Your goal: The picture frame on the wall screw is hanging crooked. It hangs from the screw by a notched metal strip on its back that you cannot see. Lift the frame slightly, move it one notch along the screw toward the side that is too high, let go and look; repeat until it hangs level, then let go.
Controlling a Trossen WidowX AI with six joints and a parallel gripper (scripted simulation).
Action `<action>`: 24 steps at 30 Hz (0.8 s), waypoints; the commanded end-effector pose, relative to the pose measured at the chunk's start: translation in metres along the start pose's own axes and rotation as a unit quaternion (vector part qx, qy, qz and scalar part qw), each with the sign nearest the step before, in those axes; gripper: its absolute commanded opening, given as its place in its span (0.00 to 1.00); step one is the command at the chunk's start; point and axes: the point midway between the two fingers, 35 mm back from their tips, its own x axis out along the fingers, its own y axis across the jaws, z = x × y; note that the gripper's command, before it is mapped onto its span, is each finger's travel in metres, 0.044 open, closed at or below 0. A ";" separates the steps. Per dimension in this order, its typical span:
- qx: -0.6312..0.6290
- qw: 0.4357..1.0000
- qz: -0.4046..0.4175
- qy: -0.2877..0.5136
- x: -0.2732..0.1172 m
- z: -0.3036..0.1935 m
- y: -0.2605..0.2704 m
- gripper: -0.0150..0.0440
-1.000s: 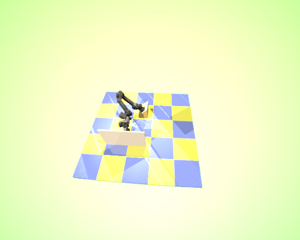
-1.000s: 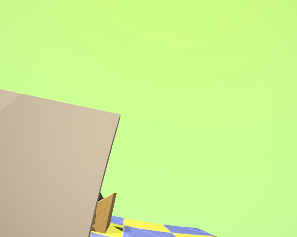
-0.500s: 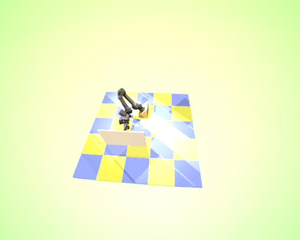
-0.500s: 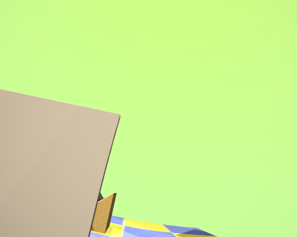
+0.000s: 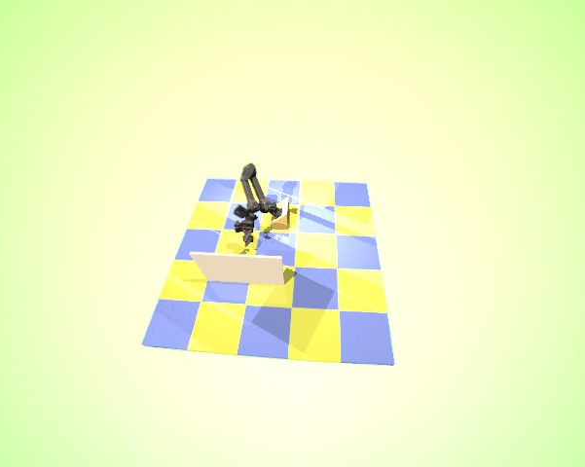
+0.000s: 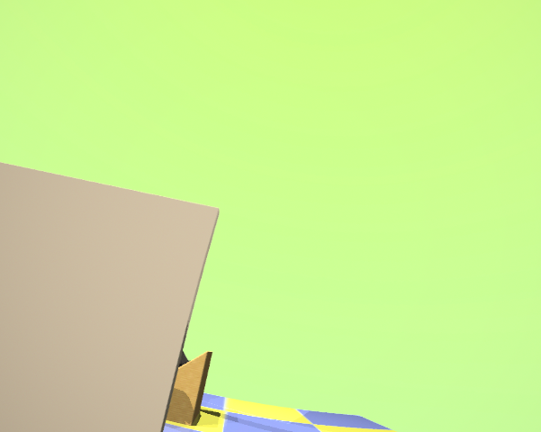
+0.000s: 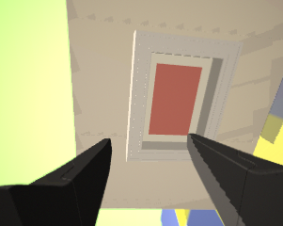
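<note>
The picture frame has a pale grey border around a red picture and hangs against the beige wall panel. In the wrist view its top edge slopes slightly down to the right, but the view is oblique, so I cannot tell its true tilt. The screw and the notched strip are hidden. My gripper is open and empty, set back in front of the frame. In the wrist view its fingertips appear near the frame's lower part, the left one outside the frame's left edge. The exterior view shows only the panel's back.
A wooden wedge-shaped block stands beside the arm. The wall panel stands upright on the blue and yellow checkered floor. In the wrist view the panel's left edge lies left of the frame, and its bottom edge shows below my fingers.
</note>
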 end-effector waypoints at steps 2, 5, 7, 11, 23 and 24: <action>-0.010 1.000 0.009 0.003 -0.018 0.013 0.014 0.69; -0.012 1.000 0.009 0.011 -0.033 0.015 0.021 0.69; -0.014 1.000 0.010 0.017 -0.044 0.015 0.025 0.69; -0.016 0.999 0.010 0.027 -0.067 0.011 0.032 0.69; -0.018 0.999 0.013 0.039 -0.092 0.002 0.036 0.69; -0.022 0.999 0.017 0.040 -0.094 0.001 0.037 0.69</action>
